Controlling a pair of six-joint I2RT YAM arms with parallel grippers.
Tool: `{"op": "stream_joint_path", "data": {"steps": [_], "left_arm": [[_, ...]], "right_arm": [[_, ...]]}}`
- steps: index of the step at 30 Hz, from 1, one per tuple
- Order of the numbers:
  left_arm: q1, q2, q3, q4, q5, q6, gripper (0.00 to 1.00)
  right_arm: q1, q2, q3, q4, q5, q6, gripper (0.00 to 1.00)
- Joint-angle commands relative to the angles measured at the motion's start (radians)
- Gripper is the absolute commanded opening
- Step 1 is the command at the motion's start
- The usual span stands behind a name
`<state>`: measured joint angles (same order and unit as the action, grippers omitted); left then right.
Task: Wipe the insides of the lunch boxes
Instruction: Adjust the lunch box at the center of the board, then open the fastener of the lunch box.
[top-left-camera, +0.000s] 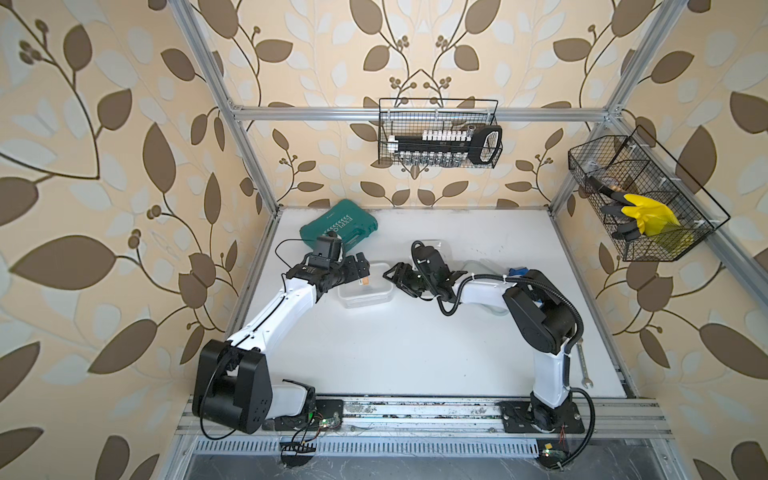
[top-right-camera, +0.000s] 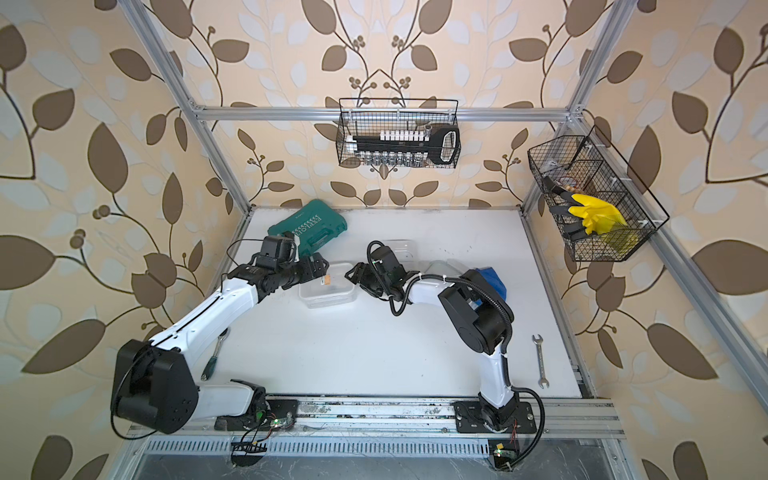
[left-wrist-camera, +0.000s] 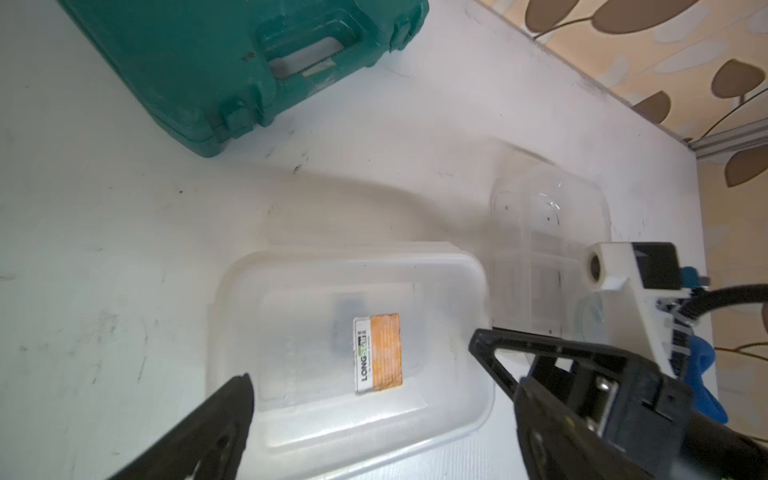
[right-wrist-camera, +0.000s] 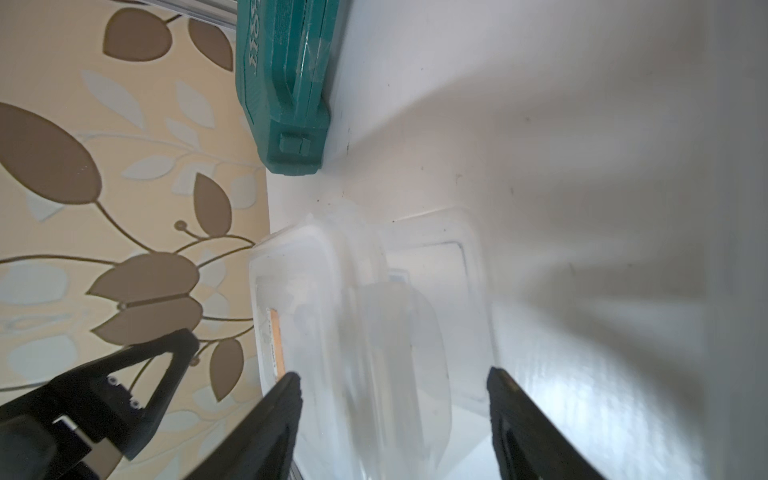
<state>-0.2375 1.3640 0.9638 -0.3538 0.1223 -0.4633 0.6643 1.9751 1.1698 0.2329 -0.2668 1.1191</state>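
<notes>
Resting on the tabletop (top-left-camera: 395, 357), the deep lunch box (top-left-camera: 365, 291) lies between left claw (top-left-camera: 362, 268) and right claw (right-wrist-camera: 392, 374), both spread open. The left wrist view shows the second lunch box (left-wrist-camera: 548, 232) clearly, far-right of it. The right basket (top-left-camera: 660, 247) holds a yellow glove (top-left-camera: 650, 214).

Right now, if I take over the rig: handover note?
Left gripper: open, over the labelled lunch box, holding nothing.
Right gripper: open at that box's other end, holding nothing.
Second lunch box: just beyond the first, empty.
Blue cloth: on the table, right of both boxes, in neither gripper.
Done: cannot tell if any wiping happened.
To do: pick up the cloth, wipe both insides.
</notes>
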Motion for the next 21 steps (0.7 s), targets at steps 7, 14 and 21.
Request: {"op": "stream_joint_path", "data": {"steps": [7, 14, 21], "left_arm": [[-0.034, 0.07, -0.013, 0.099, -0.04, 0.062, 0.96], [-0.065, 0.106, -0.097, 0.198, -0.044, 0.036, 0.88], [-0.082, 0.124, -0.167, 0.253, -0.051, 0.003, 0.81]], "right_arm": [[0.014, -0.089, -0.12, 0.054, 0.129, 0.203, 0.72], [0.135, -0.186, -0.278, 0.238, 0.399, 0.393, 0.71], [0.195, -0.092, -0.315, 0.479, 0.495, 0.507, 0.69]]}}
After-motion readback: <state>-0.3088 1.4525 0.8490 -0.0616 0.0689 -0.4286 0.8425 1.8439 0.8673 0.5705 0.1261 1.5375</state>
